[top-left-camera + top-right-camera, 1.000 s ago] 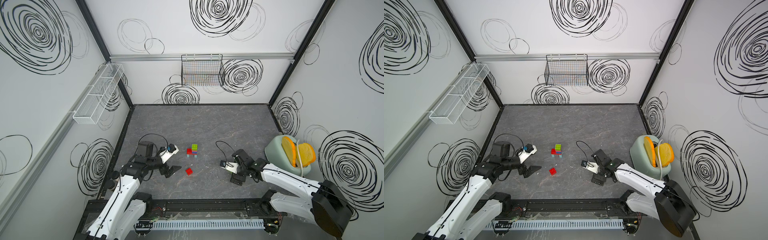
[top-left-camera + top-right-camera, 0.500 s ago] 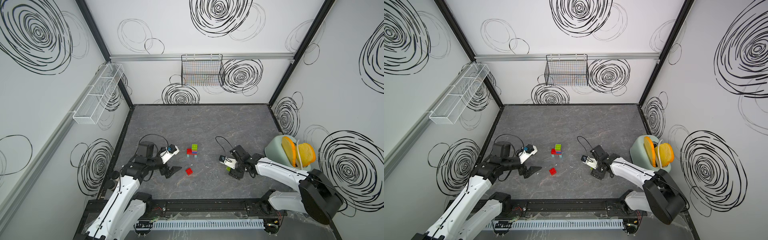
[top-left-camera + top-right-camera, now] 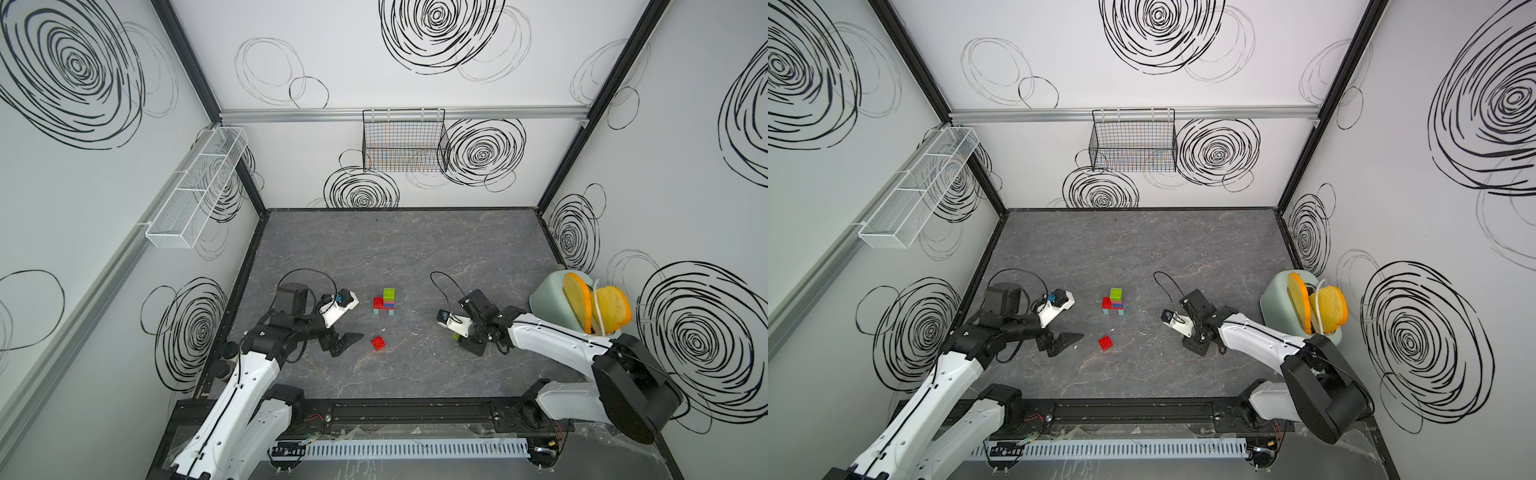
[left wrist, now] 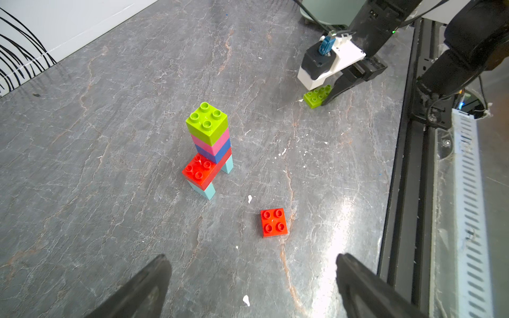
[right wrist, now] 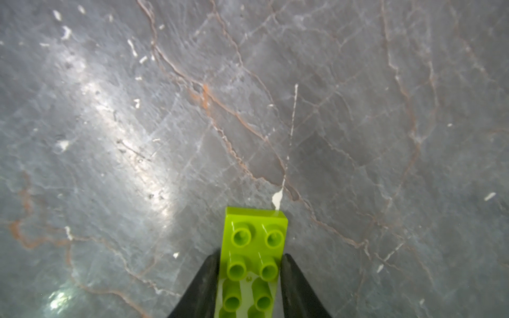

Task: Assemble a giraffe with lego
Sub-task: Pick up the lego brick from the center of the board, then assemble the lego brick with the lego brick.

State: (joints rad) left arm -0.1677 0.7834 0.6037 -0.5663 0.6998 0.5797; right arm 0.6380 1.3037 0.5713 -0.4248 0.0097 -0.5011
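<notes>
Where the right claw meets its work, its two dark fingers press against the long sides of a long lime brick, one on each flank, so the claw is narrow and closed on that brick. The brick lies flat, studs up, and appears to rest on the grey counter, not yet lifted. It sits to the right of the build and slightly nearer.

The left claw hangs spread wide with nothing between its fingers, well above the counter at the left. A small red brick lies loose, studs up, just beyond its tips and apart from everything else.

The giraffe stands upright near the middle of the counter, between the two arms and farther back than the red brick. In both top views it shows as a small coloured stack. Six bricks are joined: two pale cyan legs, a red body across them, then blue, pink and lime stacked over one end as the neck.

Progress, as judged: legs, body and neck are done. Two bricks remain, the lime one now gripped, presumably the head, and the loose red one to cap it. A toaster at the far right plays no part.
</notes>
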